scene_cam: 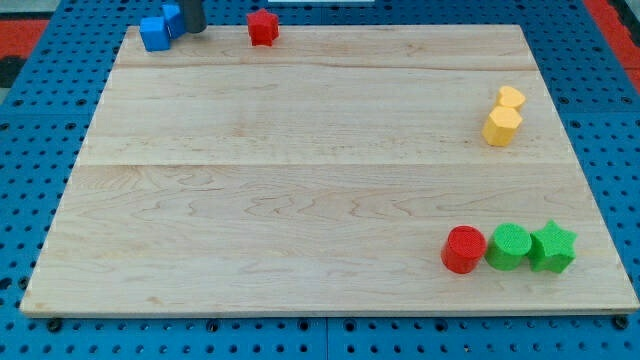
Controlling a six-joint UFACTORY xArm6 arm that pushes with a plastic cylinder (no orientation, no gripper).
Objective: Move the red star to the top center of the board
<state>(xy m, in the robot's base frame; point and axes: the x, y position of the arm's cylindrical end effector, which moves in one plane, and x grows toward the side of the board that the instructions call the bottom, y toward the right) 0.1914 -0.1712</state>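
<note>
The red star (262, 27) sits at the view's top edge of the wooden board (300, 180), left of the board's centre line. My tip (193, 28) is a dark rod end at the view's top left, just left of the red star with a gap between them. It stands right beside two blue blocks: a blue cube (154, 33) and a second blue block (173, 17) behind it. The rod appears to touch the blue blocks' right side.
Two yellow blocks (504, 115) stand together at the view's right edge. At the view's bottom right stand a red cylinder (463, 249), a green cylinder (509, 246) and a green star (552, 247) in a row.
</note>
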